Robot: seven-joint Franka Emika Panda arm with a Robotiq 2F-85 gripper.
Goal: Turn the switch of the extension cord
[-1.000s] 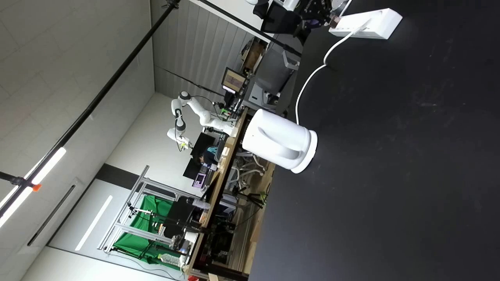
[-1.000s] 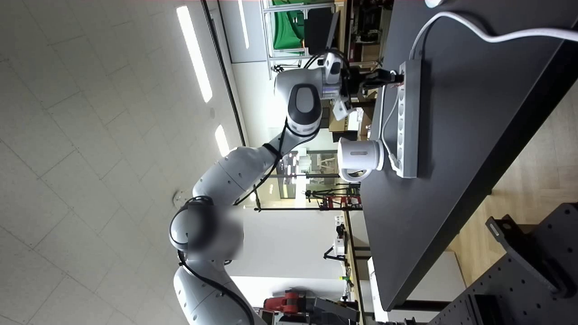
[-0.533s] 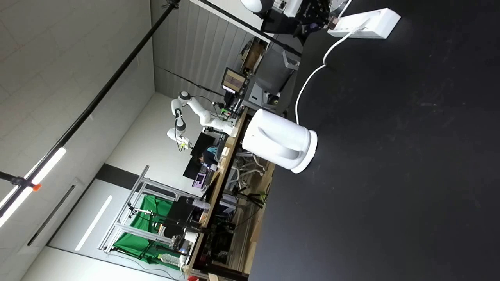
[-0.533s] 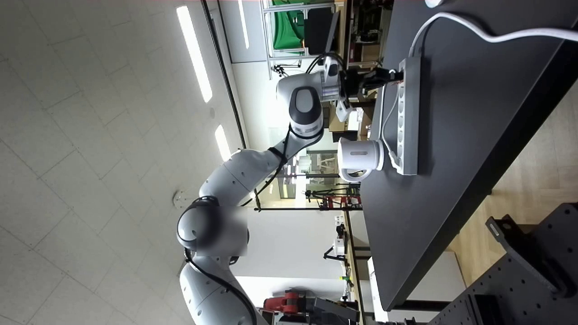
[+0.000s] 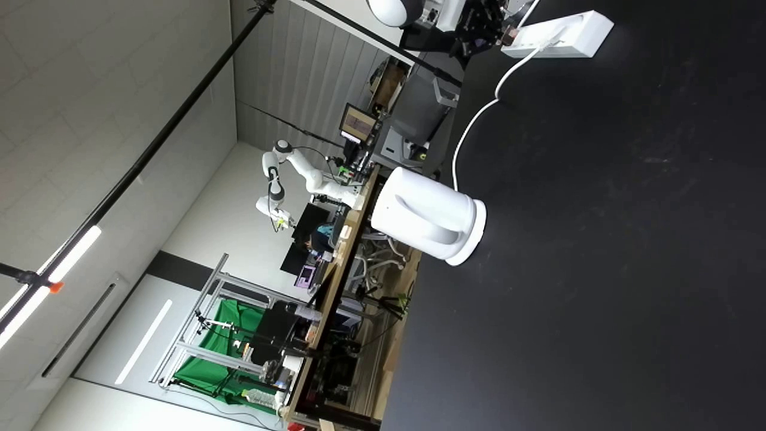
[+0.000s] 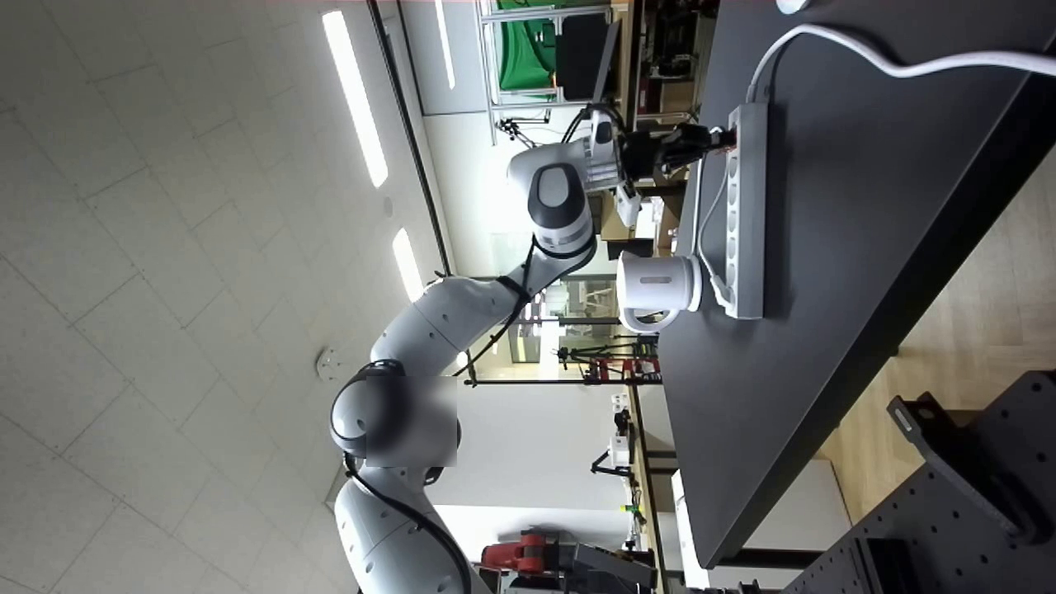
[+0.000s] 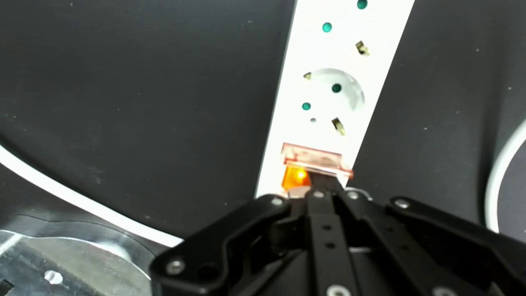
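The white extension cord lies on the black table; it also shows in an exterior view and in the wrist view. In the wrist view its switch glows orange beside a clear reddish flap that stands raised. My gripper is shut, with its dark tip at the switch, just under the flap's edge. The tip covers part of the switch, so the exact contact is hidden. In both exterior views the gripper reaches the switch end of the strip.
A white kettle stands on the table, and a thin white cable runs from it to a plug in the strip's far end. A thicker white cable leaves the strip's switch end. A clear object shows at the wrist view's lower left.
The arm has shifted and tilted slightly while the fingertips stay at the switch end. The extension cord has slid very slightly. The kettle has not moved.
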